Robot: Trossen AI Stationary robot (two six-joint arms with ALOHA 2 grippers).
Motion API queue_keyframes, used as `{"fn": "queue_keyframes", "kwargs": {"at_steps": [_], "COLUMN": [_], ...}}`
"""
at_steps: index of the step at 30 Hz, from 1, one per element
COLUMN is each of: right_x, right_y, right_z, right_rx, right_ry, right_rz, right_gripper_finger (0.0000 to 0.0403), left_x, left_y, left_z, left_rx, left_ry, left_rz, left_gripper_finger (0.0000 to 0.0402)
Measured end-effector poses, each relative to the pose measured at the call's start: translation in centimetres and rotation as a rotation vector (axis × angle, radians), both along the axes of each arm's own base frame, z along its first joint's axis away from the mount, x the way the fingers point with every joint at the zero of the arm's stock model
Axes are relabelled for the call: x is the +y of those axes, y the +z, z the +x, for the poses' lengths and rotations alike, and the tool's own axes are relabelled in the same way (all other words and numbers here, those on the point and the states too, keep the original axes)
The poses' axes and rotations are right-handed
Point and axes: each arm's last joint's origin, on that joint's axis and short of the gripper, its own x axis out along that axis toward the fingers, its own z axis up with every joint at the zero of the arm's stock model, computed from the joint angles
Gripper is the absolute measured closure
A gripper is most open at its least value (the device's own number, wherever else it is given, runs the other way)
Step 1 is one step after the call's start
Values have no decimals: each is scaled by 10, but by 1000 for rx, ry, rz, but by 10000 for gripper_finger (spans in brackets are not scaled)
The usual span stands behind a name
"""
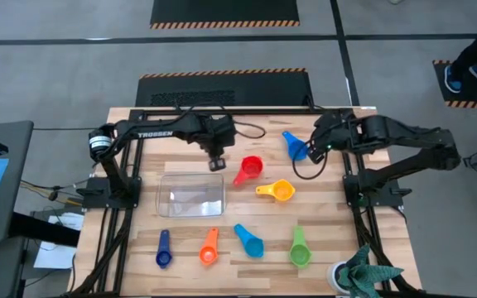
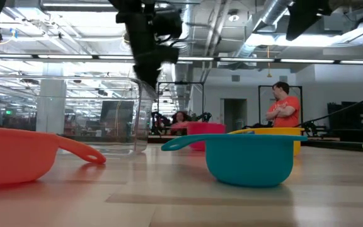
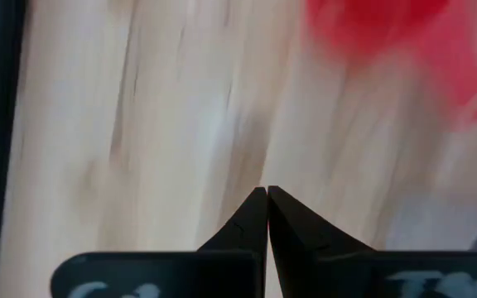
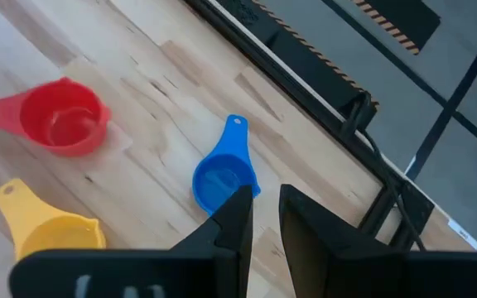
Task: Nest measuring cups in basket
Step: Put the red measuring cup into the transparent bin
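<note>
Seven small plastic cups with short flat handles lie on a pale wooden table (image 1: 321,248), seen from above. White lettering reading TROSSEN runs along the left arm (image 1: 157,134); no other writing can be read.

A clear rectangular basket (image 1: 191,196) with rounded corners sits left of centre, holding nothing. Just beyond its far right corner lies the red cup (image 1: 248,170), and the yellow cup (image 1: 277,191) is beside that, nearer the front. The blue cup (image 1: 293,146) rests toward the table's far edge on the right. Along the front edge, from left to right, lie the dark blue cup (image 1: 164,248), the orange cup (image 1: 209,247), the light blue cup (image 1: 249,240) and the green cup (image 1: 300,247), each apart from the next.

The left gripper (image 1: 216,162) hangs over the table between the basket's far edge and the red cup, its jaws pressed together tip to tip with nothing between them. The right gripper (image 1: 311,151) hovers just beside the blue cup, jaws a narrow gap apart and holding nothing.

From table height the orange cup and light blue cup fill the foreground, with the basket's clear wall behind them. Three people (image 2: 283,104) show far off in the room beyond. A green plant (image 1: 363,276) sits at the table's front right corner
</note>
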Motion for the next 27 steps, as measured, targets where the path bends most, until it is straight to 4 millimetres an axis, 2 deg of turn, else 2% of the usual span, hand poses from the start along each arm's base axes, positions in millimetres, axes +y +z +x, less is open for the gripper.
{"fn": "queue_keyframes", "kwargs": {"at_steps": [5,10,13,19,23,27], "right_x": [-1,-1,-1,0,0,-8], "right_y": [-1,2,3,-3,-20,-41], "right_z": [8,14,16,35,63,99], "right_rx": [-69,-139,-156,-102,35,144], "right_ry": [3,10,10,138,335,562], "right_rz": [-11,-18,-19,-38,-46,-121], "right_gripper_finger": [316,316,316,316,316,316], "left_x": [-5,-14,-20,-35,-46,-52], "left_y": [-7,-9,-12,-17,-24,-27], "left_z": [-21,-39,-57,-103,-133,-154], "left_rx": [188,192,182,25,-136,-301], "left_ry": [96,101,127,163,219,287], "left_rz": [14,20,19,42,52,50], "left_gripper_finger": [401,401,401,401,401,401]}}
